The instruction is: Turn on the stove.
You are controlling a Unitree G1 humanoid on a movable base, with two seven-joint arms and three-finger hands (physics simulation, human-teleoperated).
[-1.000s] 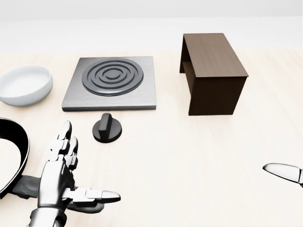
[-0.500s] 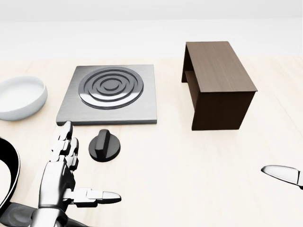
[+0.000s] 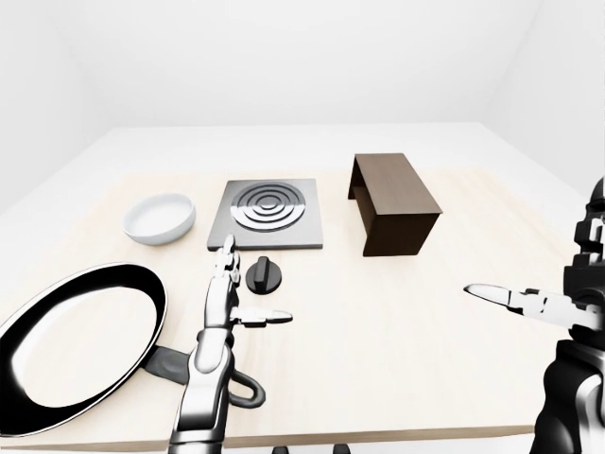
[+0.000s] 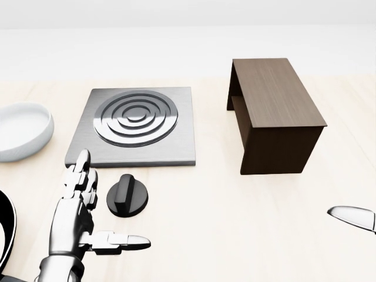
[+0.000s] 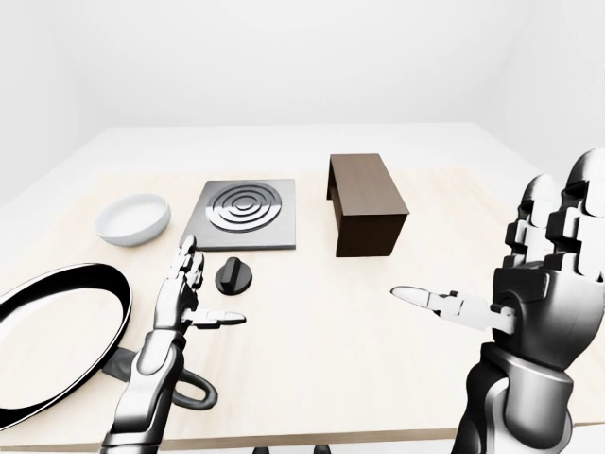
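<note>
With the left hand (image 4: 79,220) spread flat just left of the knob (image 4: 127,195), reach is underway; next, close 3 fingers around it and twist.

All three of your cameras sit on the robot's head and look down over its arms at the worktop (image 3: 378,322). Your head view is the closest and steepest: it crops to the stove (image 4: 136,127), its knob (image 4: 127,196), the brown box (image 4: 276,114) and part of the white bowl (image 4: 20,130). Your two eye views sit farther out and shallower, taking in the whole worktop, the white walls behind and the frying pan (image 3: 71,345) at lower left. They share nearly the same scene, the right-eye view shifted sideways, so the right hand (image 5: 544,284) fills more of its right edge.
</note>
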